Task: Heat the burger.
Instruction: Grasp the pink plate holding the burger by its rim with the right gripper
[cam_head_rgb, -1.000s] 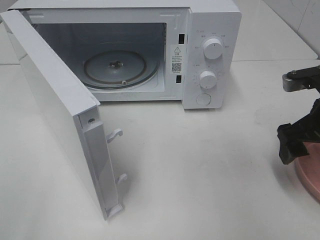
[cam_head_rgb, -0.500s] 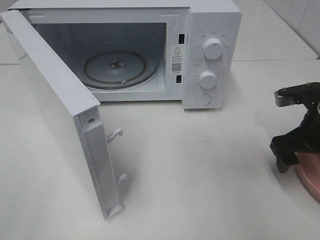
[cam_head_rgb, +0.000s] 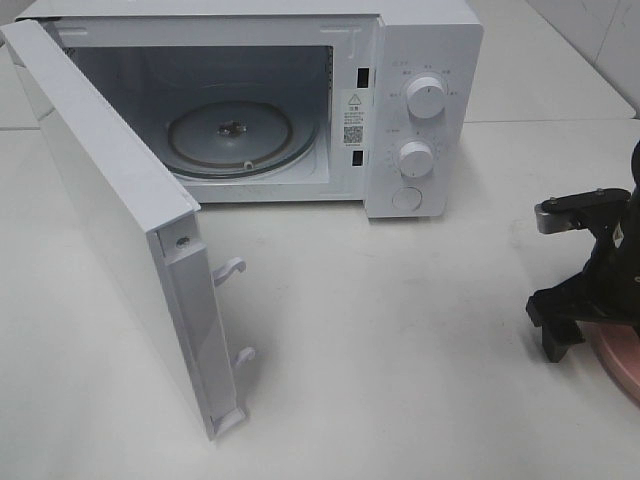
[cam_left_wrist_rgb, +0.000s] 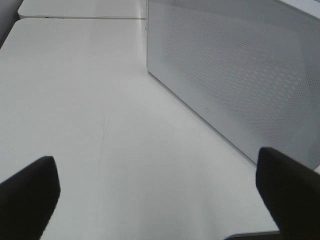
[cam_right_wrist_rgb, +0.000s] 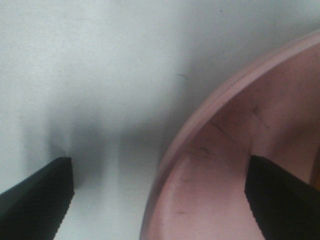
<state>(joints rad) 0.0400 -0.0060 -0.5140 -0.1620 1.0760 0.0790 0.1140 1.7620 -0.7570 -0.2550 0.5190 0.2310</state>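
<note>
On my high view the microwave (cam_head_rgb: 260, 80) sits at about 11 o'clock on the white table (cam_head_rgb: 400, 350). Its door (cam_head_rgb: 110, 210) is swung fully out toward 8 o'clock. The cavity is open to me, with the glass turntable (cam_head_rgb: 235, 135) bare on its floor. On the control panel, at 3 o'clock from the cavity, I see two knobs, the upper (cam_head_rgb: 426, 97) above the lower (cam_head_rgb: 415, 157), and a round button (cam_head_rgb: 407, 198) below them.

At 4 o'clock, against the edge of that view, lies the pink plate (cam_head_rgb: 622, 360), only partly in frame. My right arm hangs over its far left edge.

From the right wrist camera, the right gripper (cam_right_wrist_rgb: 160, 200) is released, with the fingers spread wide. One finger (cam_right_wrist_rgb: 37, 197) is over bare table and the other (cam_right_wrist_rgb: 282, 197) is over the plate's inside. The plate's rim runs between them, and neither finger seems to touch it.

From the left wrist camera, the left gripper (cam_left_wrist_rgb: 159, 192) is also released. Its fingers are wide apart with only table between them. It faces the meshed outer face of the door, which stands near but apart from it.

As for the burger, I cannot tell where it is. None of my three views shows it clearly. The part of the plate I can see has something dark and orange on it, at the right edge of the right wrist view.
</note>
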